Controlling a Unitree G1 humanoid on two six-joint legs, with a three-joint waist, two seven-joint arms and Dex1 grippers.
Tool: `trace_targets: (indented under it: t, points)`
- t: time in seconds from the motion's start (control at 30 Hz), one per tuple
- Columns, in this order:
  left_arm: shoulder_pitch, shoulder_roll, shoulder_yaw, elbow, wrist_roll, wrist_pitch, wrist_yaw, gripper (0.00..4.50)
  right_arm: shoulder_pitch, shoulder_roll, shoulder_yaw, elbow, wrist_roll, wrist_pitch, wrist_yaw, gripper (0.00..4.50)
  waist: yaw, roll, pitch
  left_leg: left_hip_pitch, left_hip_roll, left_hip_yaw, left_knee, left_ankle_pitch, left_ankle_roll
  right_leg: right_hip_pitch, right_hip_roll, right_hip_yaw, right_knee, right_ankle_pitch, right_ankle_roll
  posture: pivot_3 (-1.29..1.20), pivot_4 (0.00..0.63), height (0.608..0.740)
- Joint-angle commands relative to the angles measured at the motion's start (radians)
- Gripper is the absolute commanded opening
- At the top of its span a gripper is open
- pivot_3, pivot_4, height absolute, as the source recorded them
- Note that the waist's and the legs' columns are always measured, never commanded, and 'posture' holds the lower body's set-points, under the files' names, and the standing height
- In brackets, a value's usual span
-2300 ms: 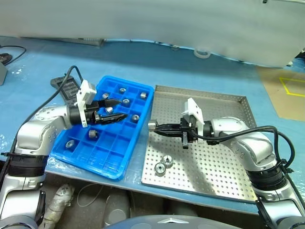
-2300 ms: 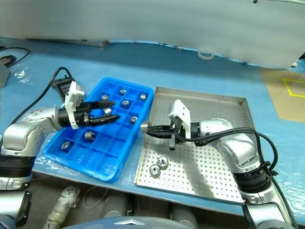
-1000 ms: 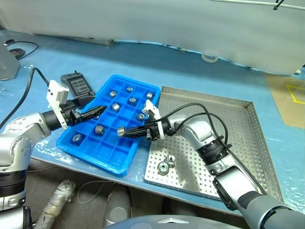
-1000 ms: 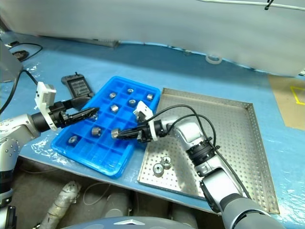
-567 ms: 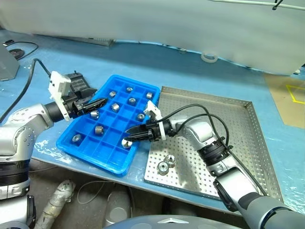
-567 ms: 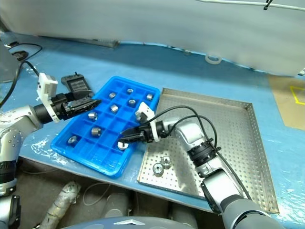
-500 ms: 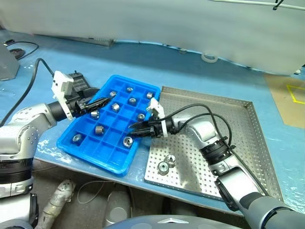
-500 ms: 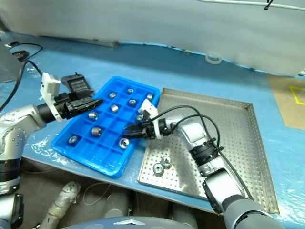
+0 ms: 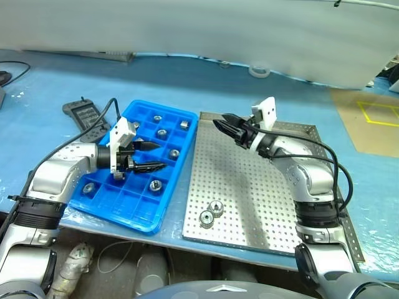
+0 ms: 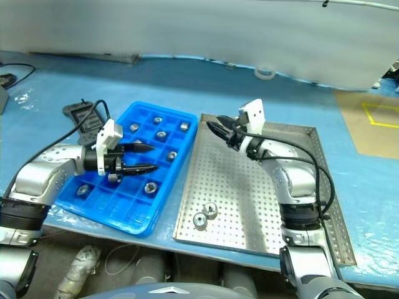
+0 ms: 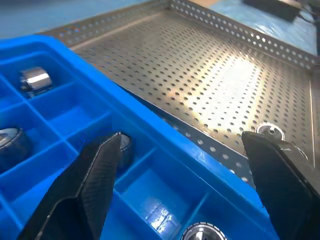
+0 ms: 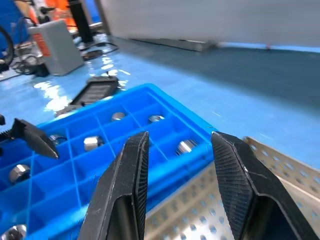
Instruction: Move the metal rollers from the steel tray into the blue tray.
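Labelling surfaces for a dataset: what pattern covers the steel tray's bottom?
A regular grid of small round holes across the steel tray, clearest in the left wrist view.

Blue tray [image 9: 140,208] bright blue; steel tray [image 9: 249,199] silver, perforated; rollers [image 9: 206,217] shiny silver.

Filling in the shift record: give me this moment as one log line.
left gripper: open, empty, over blue plastic compartment tray | right gripper: open, empty, over perforated steel tray | shiny metal rollers: two left in steel tray
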Motion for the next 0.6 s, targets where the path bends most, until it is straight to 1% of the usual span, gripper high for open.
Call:
trace_targets:
  t: [0.03,0.17,0.33,0.47,0.6]
  points:
    - [-0.037,0.033,-0.056,0.076,0.086,-0.125,-0.112,4.09,0.014,-0.014,-0.022,-0.08,0.021,0.002,-0.032,2.04,-0.006,0.001,0.0,0.001,0.0,0.001,0.0,0.0,0.0,0.0,0.0,0.001,0.0,0.0,0.0,-0.11,0.15,0.74]
    - [-0.07,0.037,-0.08,0.2,0.16,-0.237,-0.176,4.09,0.041,-0.02,-0.027,-0.112,0.029,0.01,-0.056,2.04,-0.019,0.001,0.001,0.004,0.0,0.003,0.0,0.0,0.0,0.002,0.0,0.003,0.0,0.0,-0.001,-0.14,0.15,0.74]
    - [-0.085,0.052,-0.074,0.261,0.178,-0.273,-0.249,4.09,0.08,-0.028,-0.021,-0.146,0.029,0.017,-0.08,2.04,-0.029,0.001,0.0,0.003,-0.001,0.003,0.0,0.0,0.001,0.001,-0.001,0.003,0.0,0.0,-0.001,-0.17,0.15,0.74]
    - [-0.053,0.024,-0.098,0.221,0.18,-0.271,-0.276,4.09,0.097,-0.031,-0.016,-0.15,0.023,0.015,-0.097,2.04,-0.032,0.001,0.001,0.003,0.0,0.004,0.0,-0.001,0.001,0.001,-0.001,0.004,0.0,0.0,-0.001,-0.19,0.15,0.74]
    - [-0.035,-0.023,-0.131,0.181,0.189,-0.268,-0.278,4.09,0.11,-0.031,-0.009,-0.169,0.027,0.02,-0.111,2.04,-0.031,0.002,0.001,0.003,0.0,0.004,0.0,-0.001,0.001,0.001,-0.001,0.004,0.0,0.0,-0.001,-0.2,0.15,0.74]
